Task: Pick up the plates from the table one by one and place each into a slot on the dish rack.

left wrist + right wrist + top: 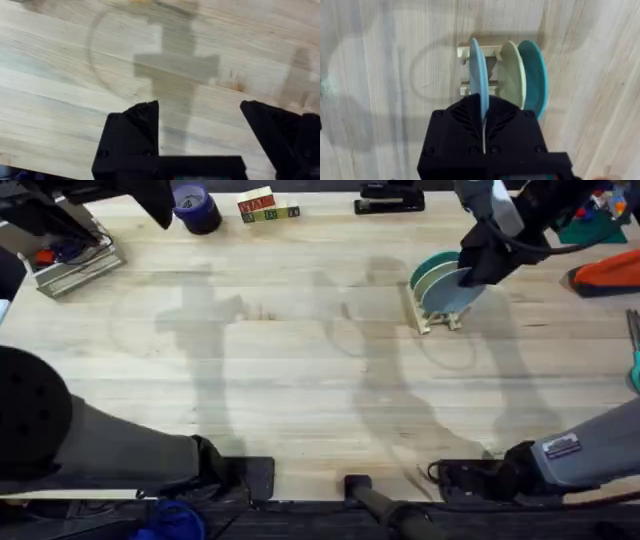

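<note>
Overhead: right tool (478, 268) over the dish rack (435, 318) far right on the table (300, 400), clamped on the light blue plate (450, 292), with the cream plate (432, 280) and teal plate (428, 265) already standing in slots behind. Last placement in hand, by the look of it; next move likely a careful lowering until the rim seats between the pegs, then a release without tipping the neighbours. Right wrist: light blue plate (479, 80) edge-on, pinched between the fingers, above the front slot, beside the cream and teal plates. Left wrist: left tool (200, 127) apart over bare table, holding nothing.
</note>
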